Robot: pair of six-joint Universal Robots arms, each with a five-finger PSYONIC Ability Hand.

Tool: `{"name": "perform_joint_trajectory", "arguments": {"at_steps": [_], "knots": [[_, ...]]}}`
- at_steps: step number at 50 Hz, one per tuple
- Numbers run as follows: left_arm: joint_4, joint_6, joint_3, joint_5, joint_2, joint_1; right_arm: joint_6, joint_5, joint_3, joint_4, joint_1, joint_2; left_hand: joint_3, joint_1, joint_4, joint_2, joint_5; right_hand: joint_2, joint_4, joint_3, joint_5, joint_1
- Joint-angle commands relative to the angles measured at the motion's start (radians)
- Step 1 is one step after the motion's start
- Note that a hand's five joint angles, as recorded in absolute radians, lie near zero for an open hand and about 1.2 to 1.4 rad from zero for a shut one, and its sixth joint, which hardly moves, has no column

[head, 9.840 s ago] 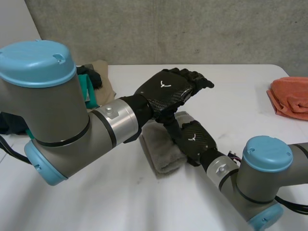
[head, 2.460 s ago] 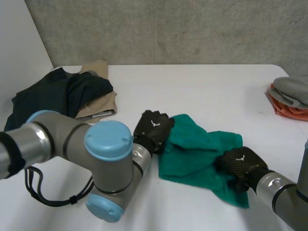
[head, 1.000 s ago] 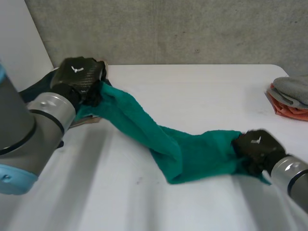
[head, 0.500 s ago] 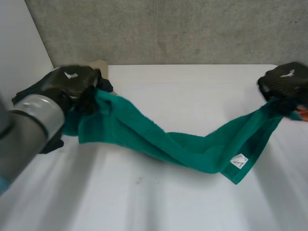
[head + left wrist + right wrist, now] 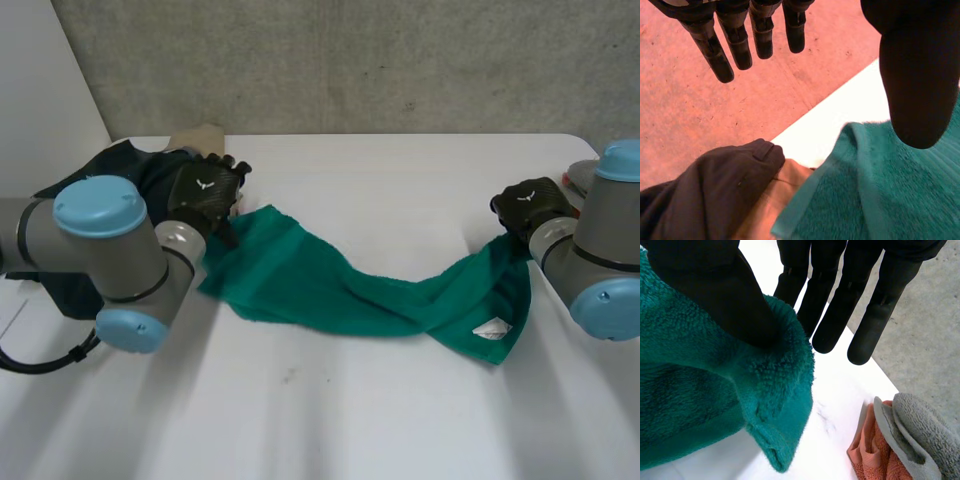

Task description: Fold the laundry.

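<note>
White surface (image 5: 380, 175), grey wall (image 5: 350, 60) behind, and it's well under way! Left robot hand (image 5: 912, 75) has its fingers straight and spread, thumb above the towel's (image 5: 330, 285) corner, gripping nothing. Right robot hand (image 5: 715, 285) pinches the towel's opposite end between thumb and fingers. Towel lies stretched out and twisted, no fold made yet. Past its left-hand end a dark heap (image 5: 140, 165) waits; past the other end, a folded stack (image 5: 895, 440) looks finished.

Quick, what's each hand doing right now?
Left hand: open, at the green towel's corner.
Right hand: shut on the green towel's end.
</note>
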Motion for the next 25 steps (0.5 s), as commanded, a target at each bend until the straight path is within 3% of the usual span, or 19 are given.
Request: {"name": "perform_joint_trajectory", "arguments": {"at_steps": [1, 6, 12, 25], "knots": [[-0.003, 0.169, -0.214, 0.021, 0.175, -0.005, 0.000, -0.008, 0.023, 0.007, -0.005, -0.015, 0.110, 0.123, 0.116, 0.110, 0.121, 0.218, 0.197, 0.206, 0.228, 0.273], [-0.020, 0.250, -0.324, 0.092, 0.238, 0.004, 0.000, -0.009, 0.025, 0.007, -0.005, -0.007, 0.324, 0.337, 0.331, 0.324, 0.335, 0.218, 0.197, 0.206, 0.228, 0.273], [-0.047, 0.258, -0.334, 0.127, 0.221, 0.035, -0.002, -0.009, 0.026, 0.007, 0.000, -0.004, 0.330, 0.343, 0.337, 0.330, 0.341, 0.218, 0.197, 0.206, 0.228, 0.273], [-0.106, 0.247, -0.156, 0.187, -0.017, 0.058, -0.011, -0.008, 0.048, 0.007, 0.003, -0.004, 0.410, 0.423, 0.416, 0.410, 0.421, 0.218, 0.197, 0.206, 0.228, 0.273]]}}
